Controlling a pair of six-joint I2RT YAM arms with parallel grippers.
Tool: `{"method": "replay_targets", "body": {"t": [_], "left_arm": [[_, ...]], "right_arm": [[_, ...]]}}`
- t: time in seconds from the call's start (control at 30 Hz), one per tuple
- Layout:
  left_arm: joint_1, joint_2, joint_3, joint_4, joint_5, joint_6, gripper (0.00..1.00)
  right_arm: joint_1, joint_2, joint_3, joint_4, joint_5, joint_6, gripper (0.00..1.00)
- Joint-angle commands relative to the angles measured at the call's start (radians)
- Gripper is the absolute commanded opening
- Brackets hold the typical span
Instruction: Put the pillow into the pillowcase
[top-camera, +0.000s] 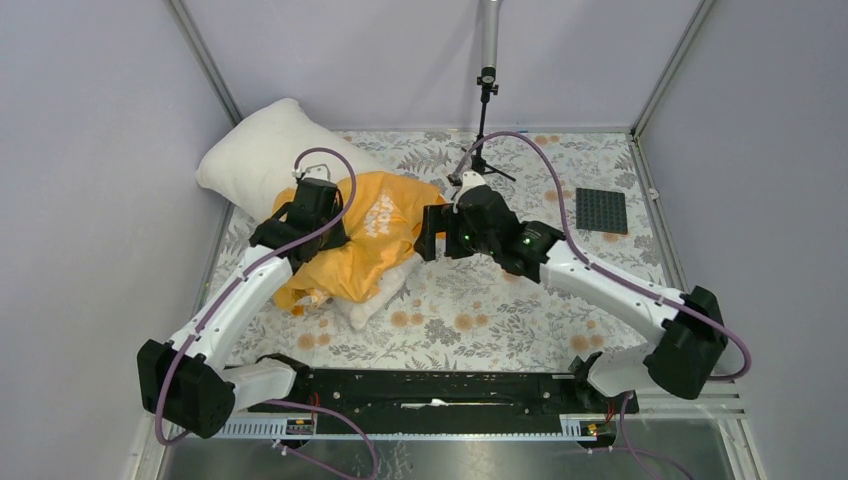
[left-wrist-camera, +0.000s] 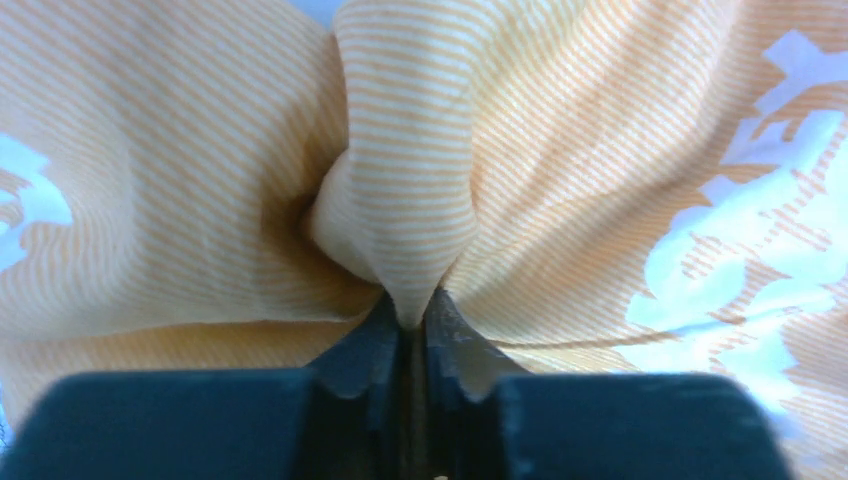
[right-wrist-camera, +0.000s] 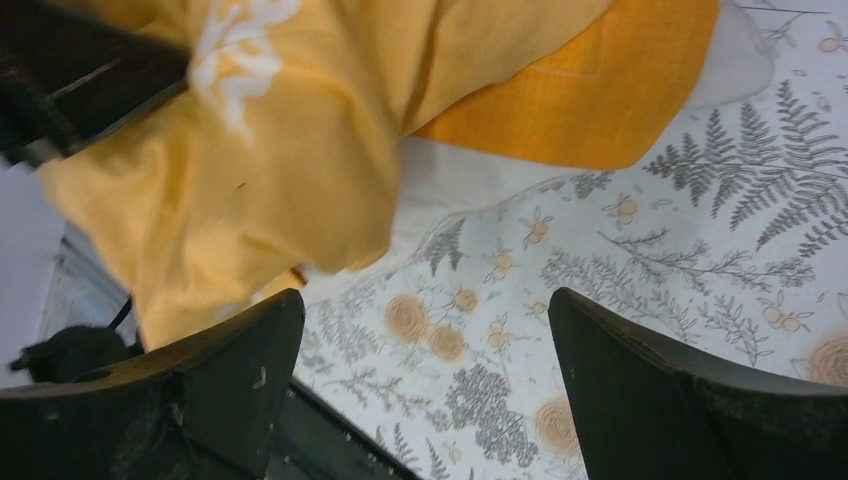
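Atop pillow (top-camera: 262, 150), orange-yellow pillowcase (top-camera: 372, 235) draped over its near half; my left gripper (left-wrist-camera: 410, 318) clamped on pinched pillowcase fold; my right gripper (right-wrist-camera: 425, 300) spread wide, empty, just right of pillow.

Passable over bare counter (top-camera: 480, 310) right of the pillowcase (top-camera: 375, 225) and along the near edge. Blocked far-centre by a tripod (top-camera: 487, 85), far-right by a dark plate (top-camera: 601, 210). Crowded at left by the pillow (top-camera: 260, 150), jammed against the wall.

Left pincer (left-wrist-camera: 410, 325) closed, pinching pillowcase (left-wrist-camera: 400, 200) fold
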Motion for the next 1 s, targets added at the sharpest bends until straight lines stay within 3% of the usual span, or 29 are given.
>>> {"method": "replay_targets", "body": {"t": [0.0, 0.2, 0.83, 0.97], "left_arm": [[0.006, -0.039, 0.058, -0.033, -0.020, 0.022, 0.08], [0.010, -0.077, 0.120, -0.083, -0.068, 0.034, 0.00], [0.010, -0.139, 0.232, -0.168, -0.055, 0.040, 0.00], [0.010, -0.145, 0.240, -0.176, -0.051, 0.044, 0.00]], "right_arm": [[-0.025, 0.081, 0.050, 0.088, 0.162, 0.021, 0.99], [-0.134, 0.174, 0.069, 0.132, 0.046, 0.067, 0.91], [-0.130, 0.350, 0.181, 0.261, 0.013, 0.200, 0.82], [-0.129, 0.396, 0.226, 0.256, 0.013, 0.208, 0.75]]}}
